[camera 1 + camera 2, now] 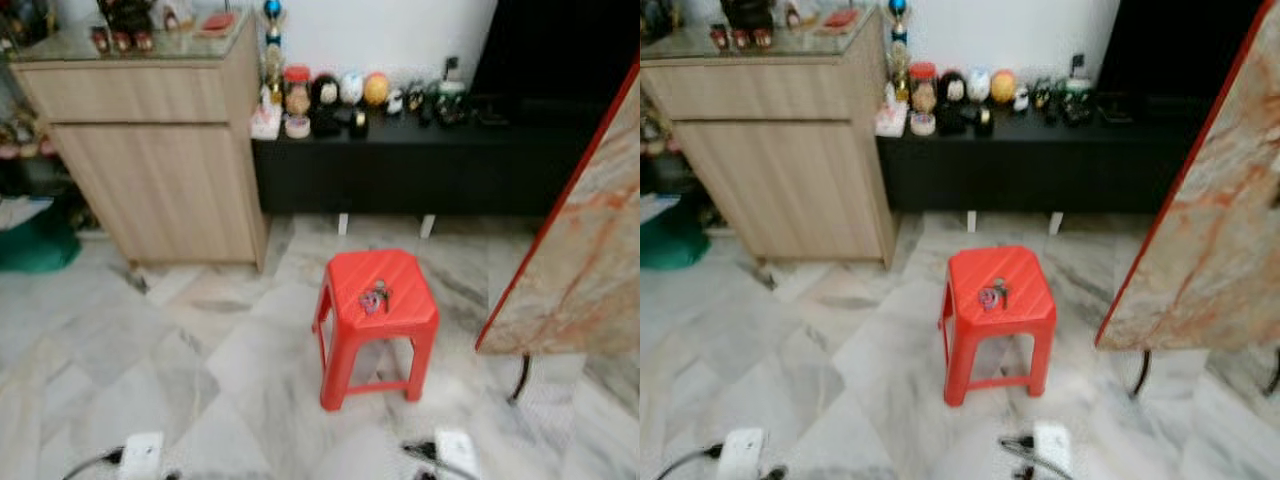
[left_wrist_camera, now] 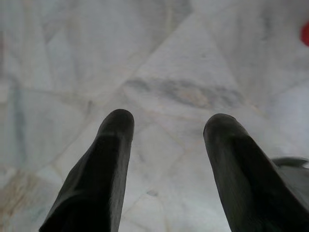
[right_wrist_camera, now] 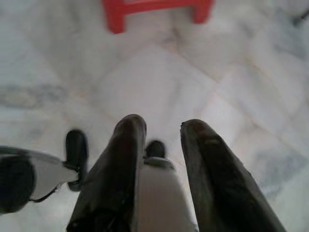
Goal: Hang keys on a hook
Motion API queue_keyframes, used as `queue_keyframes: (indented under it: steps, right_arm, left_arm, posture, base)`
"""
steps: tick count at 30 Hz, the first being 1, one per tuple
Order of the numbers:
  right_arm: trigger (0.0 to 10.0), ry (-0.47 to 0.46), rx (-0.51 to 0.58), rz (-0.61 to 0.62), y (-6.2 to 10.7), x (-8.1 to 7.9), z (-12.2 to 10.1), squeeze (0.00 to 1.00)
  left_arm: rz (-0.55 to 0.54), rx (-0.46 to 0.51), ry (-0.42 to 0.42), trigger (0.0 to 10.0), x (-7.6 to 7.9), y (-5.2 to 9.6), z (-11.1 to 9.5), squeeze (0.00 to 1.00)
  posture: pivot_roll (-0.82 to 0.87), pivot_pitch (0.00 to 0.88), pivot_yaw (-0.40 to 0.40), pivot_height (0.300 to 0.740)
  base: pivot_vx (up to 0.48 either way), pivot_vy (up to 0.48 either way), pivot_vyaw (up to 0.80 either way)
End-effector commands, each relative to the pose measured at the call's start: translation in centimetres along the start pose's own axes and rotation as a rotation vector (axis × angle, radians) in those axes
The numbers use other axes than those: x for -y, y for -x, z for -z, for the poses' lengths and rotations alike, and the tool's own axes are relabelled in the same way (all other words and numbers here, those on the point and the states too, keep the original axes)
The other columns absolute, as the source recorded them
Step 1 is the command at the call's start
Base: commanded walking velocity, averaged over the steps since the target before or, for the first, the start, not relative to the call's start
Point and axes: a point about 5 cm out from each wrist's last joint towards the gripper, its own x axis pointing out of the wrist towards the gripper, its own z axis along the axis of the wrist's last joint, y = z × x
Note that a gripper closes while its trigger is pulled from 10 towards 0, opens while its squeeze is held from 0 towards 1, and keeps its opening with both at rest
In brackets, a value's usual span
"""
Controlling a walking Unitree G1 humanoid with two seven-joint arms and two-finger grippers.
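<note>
Both arms hang low over the marble floor (image 1: 200, 350), left gripper (image 2: 168, 123) spread wide and right gripper (image 3: 162, 126) parted, while the keys (image 1: 375, 297) lie bunched on the red stool (image 1: 350, 270) ahead, their long axis too blurred to tell.

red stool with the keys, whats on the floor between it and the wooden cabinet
Nothing: in the left eye view the stretch between the red stool, with the keys on its seat, and the wooden cabinet is bare marble floor.
</note>
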Motion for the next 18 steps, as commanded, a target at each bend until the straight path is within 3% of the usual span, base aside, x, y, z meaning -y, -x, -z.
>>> queue_keyframes:
  steps: [1,5,7,9,11,18]
  right_arm:
    - [10.0,0.005,-0.003,0.021,0.1,1.1,0.0,0.00]
    - [10.0,0.027,-0.044,0.027,0.4,1.8,2.1,0.00]
    - [10.0,0.037,-0.037,0.029,0.4,2.0,1.8,0.00]
    - [10.0,-0.038,0.008,0.061,0.3,2.7,0.6,0.00]
    - [10.0,-0.054,0.030,0.066,0.2,2.8,-0.1,0.00]
    - [10.0,-0.063,0.073,0.070,0.2,3.1,-1.6,0.00]
  left_arm:
    - [-0.002,-0.022,0.008,10.0,0.3,0.1,0.6,0.00]
    - [0.012,-0.027,-0.004,10.0,0.4,0.0,0.4,0.00]
    - [0.018,-0.024,-0.004,10.0,0.5,0.0,0.2,0.00]
    - [0.050,-0.019,-0.022,10.0,1.1,-0.2,-0.4,0.00]
    - [0.066,-0.013,-0.033,10.0,1.5,-0.3,-0.8,0.00]
    - [0.108,0.031,-0.050,10.0,2.8,-0.6,-2.6,0.00]
  posture:
    - [0.14,0.000,-0.041,0.740]
    - [0.15,0.000,-0.046,0.740]
    - [0.14,0.000,-0.025,0.740]
    - [0.10,0.000,0.014,0.740]
    - [0.07,0.000,0.039,0.740]
    - [-0.01,0.000,0.045,0.740]
  base:
    - [0.000,0.000,0.00]
    - [0.000,0.000,0.00]
    - [0.000,0.000,0.00]
    - [0.000,0.000,0.00]
    - [0.000,0.000,0.00]
    - [0.000,0.000,0.00]
